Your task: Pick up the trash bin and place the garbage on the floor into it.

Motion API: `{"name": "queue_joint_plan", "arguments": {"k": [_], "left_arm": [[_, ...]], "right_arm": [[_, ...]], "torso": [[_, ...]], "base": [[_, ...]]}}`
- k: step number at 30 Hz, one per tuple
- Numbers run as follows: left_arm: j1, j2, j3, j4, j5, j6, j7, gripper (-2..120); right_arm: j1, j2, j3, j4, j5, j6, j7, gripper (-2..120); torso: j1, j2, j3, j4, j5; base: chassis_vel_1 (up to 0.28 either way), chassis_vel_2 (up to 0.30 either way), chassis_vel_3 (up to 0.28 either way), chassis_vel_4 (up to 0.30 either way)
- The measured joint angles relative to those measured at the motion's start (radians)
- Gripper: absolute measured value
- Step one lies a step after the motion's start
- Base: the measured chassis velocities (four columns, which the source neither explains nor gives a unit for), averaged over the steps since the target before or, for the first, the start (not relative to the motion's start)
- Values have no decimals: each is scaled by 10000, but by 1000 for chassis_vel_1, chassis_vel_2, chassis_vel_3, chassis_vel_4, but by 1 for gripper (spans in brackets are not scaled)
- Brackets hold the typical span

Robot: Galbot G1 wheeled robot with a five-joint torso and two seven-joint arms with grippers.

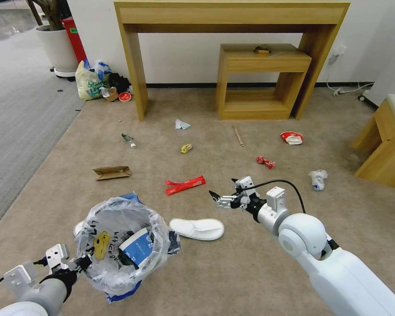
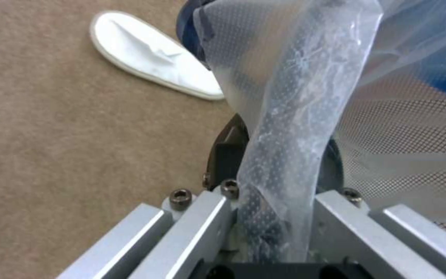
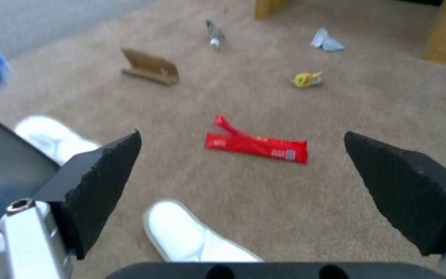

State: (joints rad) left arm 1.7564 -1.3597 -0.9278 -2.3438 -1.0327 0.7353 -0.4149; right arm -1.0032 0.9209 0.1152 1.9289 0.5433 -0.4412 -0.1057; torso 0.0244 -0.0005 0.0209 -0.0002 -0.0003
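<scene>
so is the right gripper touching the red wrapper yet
Apart. In the right wrist view the right gripper is open, and bare carpet shows between its pads and the red wrapper lying flat beyond them.

My trash bin hides most of one white slipper on the floor, its bag covers the rim where my left gripper pinches, and the paper cup's print is unreadable.
</scene>
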Motion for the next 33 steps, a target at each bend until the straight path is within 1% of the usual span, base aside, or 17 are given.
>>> {"name": "queue_joint_plan", "arguments": {"k": [6,8,9,12,13,14,17,18,20,22,24,25,26,28,30,31,33], "left_arm": [[181,-71,-87,-163,7,0,0,0],[261,-111,-108,-239,35,0,-15,0],[261,-111,-108,-239,35,0,-15,0],[317,-156,-118,-346,59,0,-86,0],[317,-156,-118,-346,59,0,-86,0],[334,-181,-117,-397,63,0,-126,0],[412,-247,-85,-527,73,0,-241,0],[412,-247,-85,-527,73,0,-241,0],[449,-332,-83,-604,77,0,-325,0],[454,-348,-83,-619,75,0,-333,0],[475,-431,-91,-673,76,0,-389,0],[475,-431,-91,-673,76,0,-389,0],[476,-461,-91,-691,74,0,-410,0],[474,-509,-91,-729,67,0,-461,0],[474,-522,-91,-740,67,0,-472,0],[481,-558,-90,-788,53,0,-503,0],[488,-564,-90,-802,51,0,-509,0]], "right_arm": [[439,-298,-501,-1222,-552,706,-1157,100],[851,-368,-926,-2079,-739,1167,-1968,100],[851,-368,-926,-2079,-739,1167,-1968,100],[1728,-285,-1527,-3628,-1409,1949,-3972,100],[1728,-285,-1527,-3628,-1409,1949,-3972,100],[2204,-135,-1756,-4378,-1993,2352,-4908,100],[3166,372,-2401,-6130,-3135,3205,-6184,100],[3166,372,-2401,-6130,-3135,3205,-6184,100],[3613,835,-2710,-7425,-3766,3747,-6707,100],[3676,934,-2742,-7643,-3886,3832,-6806,100],[3990,1518,-2875,-8795,-4390,4249,-7206,100],[3990,1518,-2875,-8795,-4390,4249,-7206,100],[4128,1843,-2908,-9279,-4560,4385,-7283,100],[4336,2488,-2917,-10014,-4815,4673,-7377,100],[4380,2630,-2906,-10180,-4868,4726,-7390,100],[4561,3080,-2866,-10842,-4998,4863,-7402,100],[4602,3171,-2856,-11000,-5023,4884,-7398,100]], "torso": [[0,0,0,0,5],[0,-1,1,-5,4],[0,-1,1,-5,4],[0,-1,1,-3,2],[0,-1,1,-3,2],[1,-1,2,-1,2],[1,-1,2,1,2],[1,-1,2,1,2],[0,-1,1,-2,-3],[0,-1,1,-1,-3],[1,-1,1,-1,3],[1,-1,1,-1,3],[1,-1,1,-4,-5],[1,-1,2,2,6],[1,-1,2,2,5],[1,-1,1,4,0],[1,-1,1,4,0]], "base": [[15,21,1,-8],[0,0,0,0],[0,0,0,0],[0,0,0,0],[0,0,0,0],[0,0,0,0],[0,0,0,0],[0,0,0,0],[0,0,0,0],[0,0,0,0],[0,0,0,0],[0,0,0,0],[0,0,0,0],[0,0,0,0],[0,0,0,0],[0,0,0,0],[0,0,0,0]]}}
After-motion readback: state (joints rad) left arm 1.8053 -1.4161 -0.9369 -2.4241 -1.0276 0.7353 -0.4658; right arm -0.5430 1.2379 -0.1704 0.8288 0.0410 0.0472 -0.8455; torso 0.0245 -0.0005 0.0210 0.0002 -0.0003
